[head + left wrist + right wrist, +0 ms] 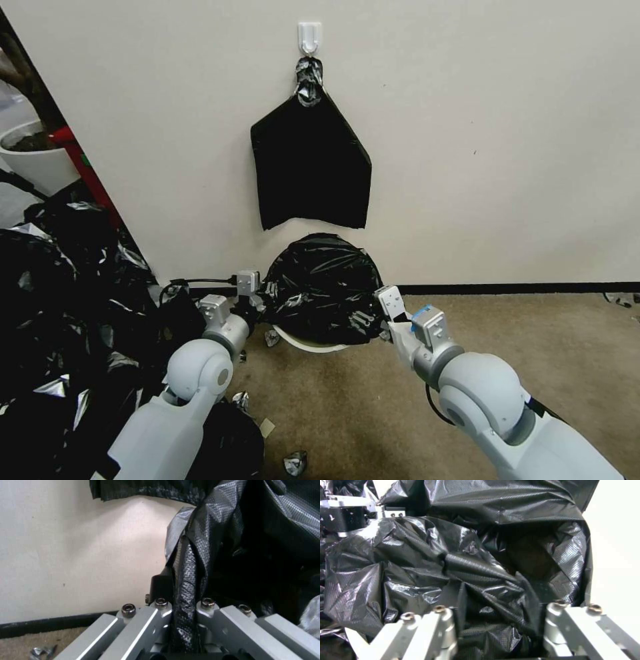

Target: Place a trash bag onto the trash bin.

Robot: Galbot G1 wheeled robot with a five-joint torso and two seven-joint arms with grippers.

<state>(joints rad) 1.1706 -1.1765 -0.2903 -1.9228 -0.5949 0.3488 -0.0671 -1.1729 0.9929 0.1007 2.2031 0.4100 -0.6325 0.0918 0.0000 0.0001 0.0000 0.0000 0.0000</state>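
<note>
a staged indoor test corner

plain cream wall [467, 133] with a black baseboard [520, 288] and brown carpet [373, 400] below it; left of the wall, a heap of black plastic [60, 300] and a potted plant [33, 157].

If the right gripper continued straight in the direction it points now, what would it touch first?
Most likely the trash bag: the right gripper points into its crumpled black film draped over the trash bin. The bin's wall probably lies just behind, though depth is unclear.
</note>
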